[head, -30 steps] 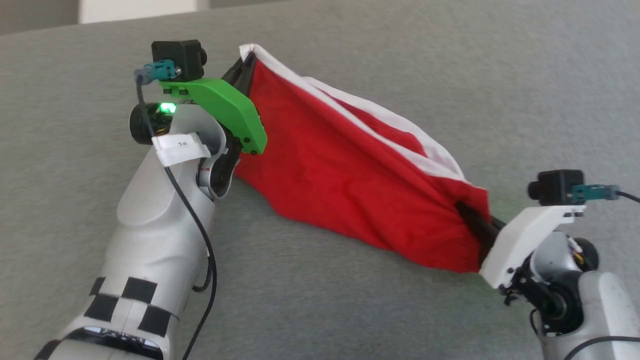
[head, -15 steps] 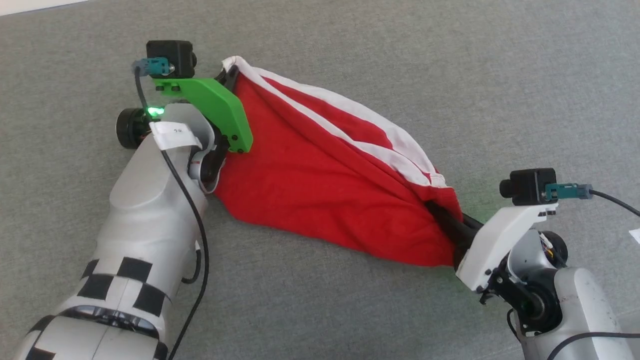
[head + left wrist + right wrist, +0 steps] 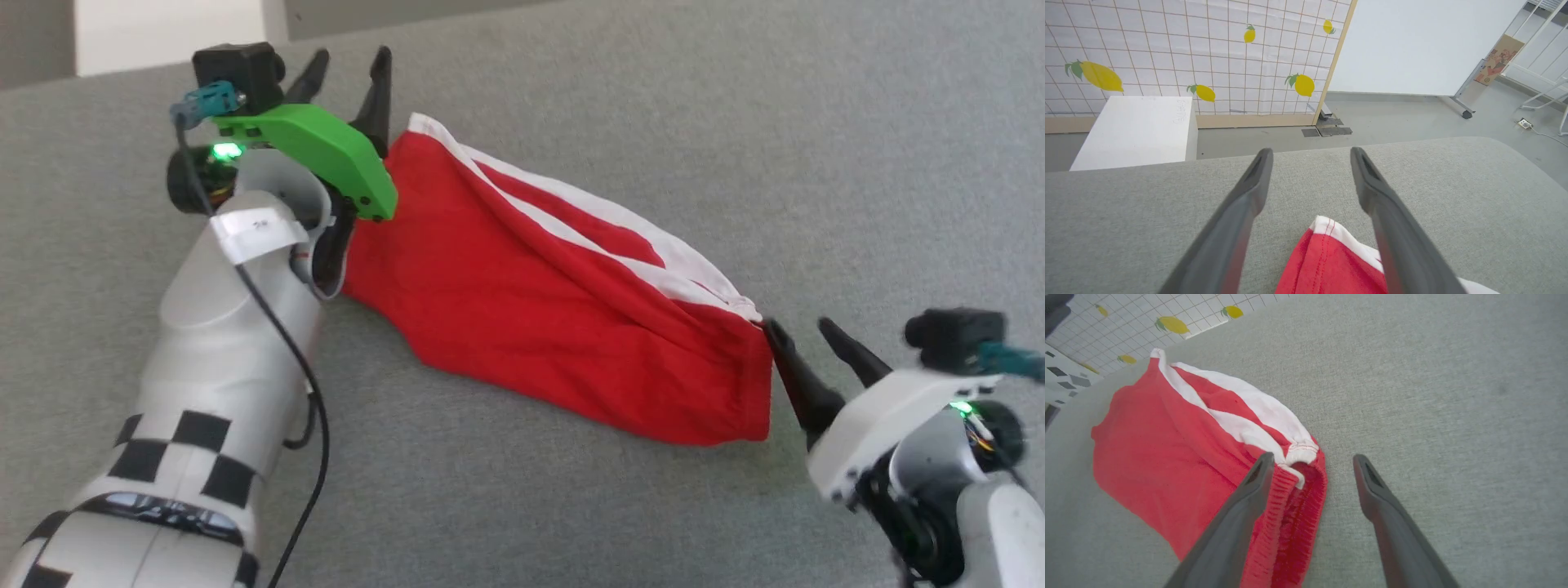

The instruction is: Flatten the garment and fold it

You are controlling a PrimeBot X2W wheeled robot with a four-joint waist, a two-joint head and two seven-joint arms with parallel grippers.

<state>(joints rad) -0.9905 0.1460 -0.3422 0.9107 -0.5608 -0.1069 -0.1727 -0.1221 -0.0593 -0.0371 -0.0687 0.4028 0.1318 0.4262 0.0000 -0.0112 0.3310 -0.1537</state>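
At the garment's (image 3: 563, 318) ends, the left gripper (image 3: 351, 59) and right gripper (image 3: 798, 327) are reaching with jaws spread wide, holding nothing. It is lying on a grey surface (image 3: 735, 122), with a lemon-tiled wall (image 3: 1208, 61) beyond.

Lab-like test room: lemon-print backdrop panel (image 3: 1188, 61), wheeled white partition (image 3: 1421, 45), grey fabric-topped table (image 3: 1453, 183).

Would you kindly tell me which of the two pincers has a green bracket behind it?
The left pincer, open at the garment's far corner, has the green bracket; the right pincer, open at the near end, carries a white bracket.
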